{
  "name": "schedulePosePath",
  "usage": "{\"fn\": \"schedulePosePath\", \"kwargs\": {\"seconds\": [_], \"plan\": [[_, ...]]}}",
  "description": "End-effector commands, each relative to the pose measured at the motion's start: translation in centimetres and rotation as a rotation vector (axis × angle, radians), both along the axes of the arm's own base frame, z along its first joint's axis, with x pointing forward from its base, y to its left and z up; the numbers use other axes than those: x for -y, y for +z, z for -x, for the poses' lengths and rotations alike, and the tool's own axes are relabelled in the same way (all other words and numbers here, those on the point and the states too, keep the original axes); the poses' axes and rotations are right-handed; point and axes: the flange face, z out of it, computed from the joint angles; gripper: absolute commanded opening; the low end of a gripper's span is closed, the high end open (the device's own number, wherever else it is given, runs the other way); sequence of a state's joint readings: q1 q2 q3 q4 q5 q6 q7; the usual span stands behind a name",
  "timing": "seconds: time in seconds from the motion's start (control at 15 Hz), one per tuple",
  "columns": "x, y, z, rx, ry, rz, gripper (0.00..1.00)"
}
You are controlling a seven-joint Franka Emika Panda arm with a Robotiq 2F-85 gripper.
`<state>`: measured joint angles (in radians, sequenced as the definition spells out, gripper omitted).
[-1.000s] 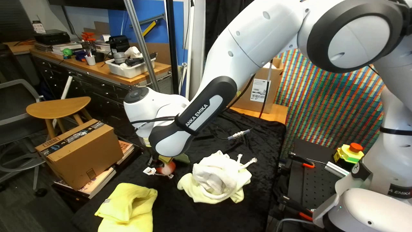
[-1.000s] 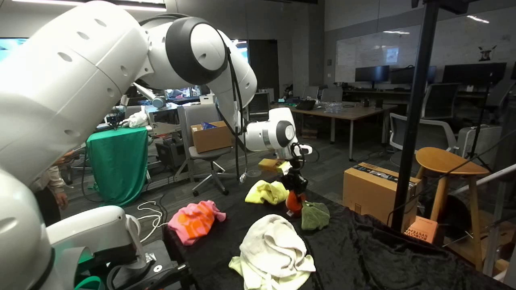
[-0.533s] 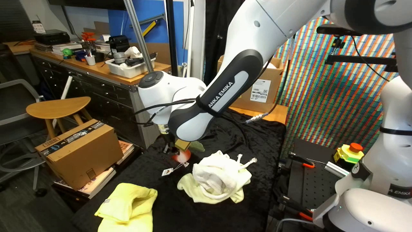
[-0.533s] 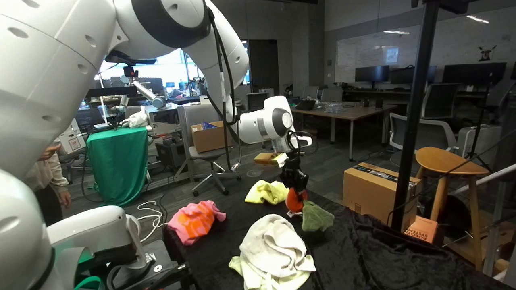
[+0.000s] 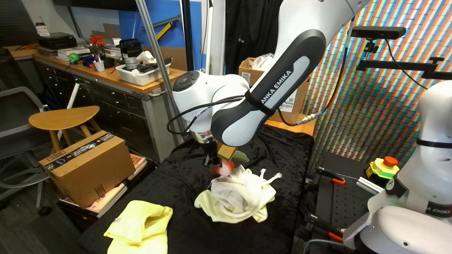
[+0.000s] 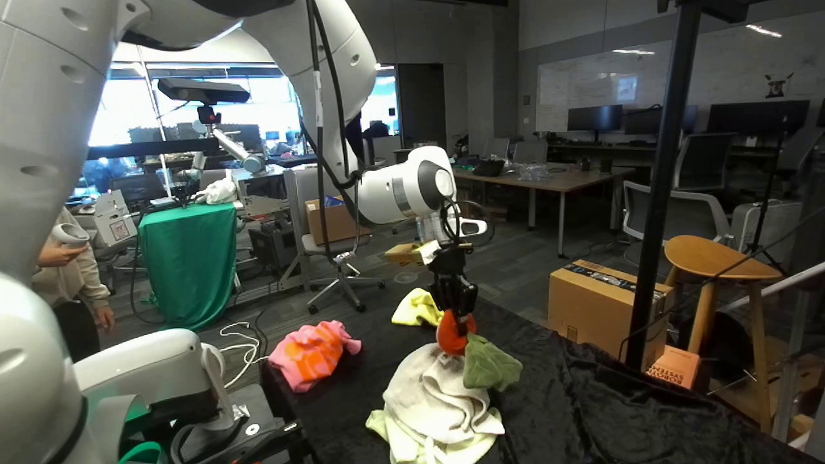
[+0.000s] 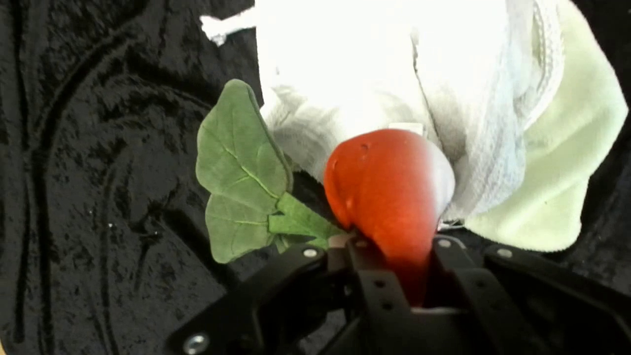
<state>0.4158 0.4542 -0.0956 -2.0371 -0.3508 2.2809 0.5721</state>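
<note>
My gripper is shut on a red and white stuffed vegetable, its narrow part between the fingers. Green fabric leaves stick out to one side, seen too as a green flap in an exterior view. Just below and ahead lies a bundled white cloth item with cord ends, on a pale yellow-green cloth. In both exterior views the red toy overlaps the edge of the white bundle; whether they touch I cannot tell.
Black velvety fabric covers the table. A folded yellow cloth and a pink-orange cloth lie near its edges. A cardboard box stands beside the table. A black pole rises on the far side in an exterior view.
The arm has carried the stuffed vegetable across the table to the white bundle, swinging the leaves along. The grip has stayed shut on it. The cloths have not moved.
</note>
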Motion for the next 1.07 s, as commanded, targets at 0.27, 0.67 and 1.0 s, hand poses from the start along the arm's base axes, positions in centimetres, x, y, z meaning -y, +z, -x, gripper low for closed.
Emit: {"fn": "schedulePosePath", "kwargs": {"seconds": [0.27, 0.67, 1.0], "plan": [[0.5, -3.5, 1.3, -0.014, -0.015, -0.030, 0.06], [1.3, -8.0, 1.3, -0.096, -0.024, -0.095, 0.06], [2.0, -9.2, 1.0, -0.140, -0.069, -0.100, 0.06]]}}
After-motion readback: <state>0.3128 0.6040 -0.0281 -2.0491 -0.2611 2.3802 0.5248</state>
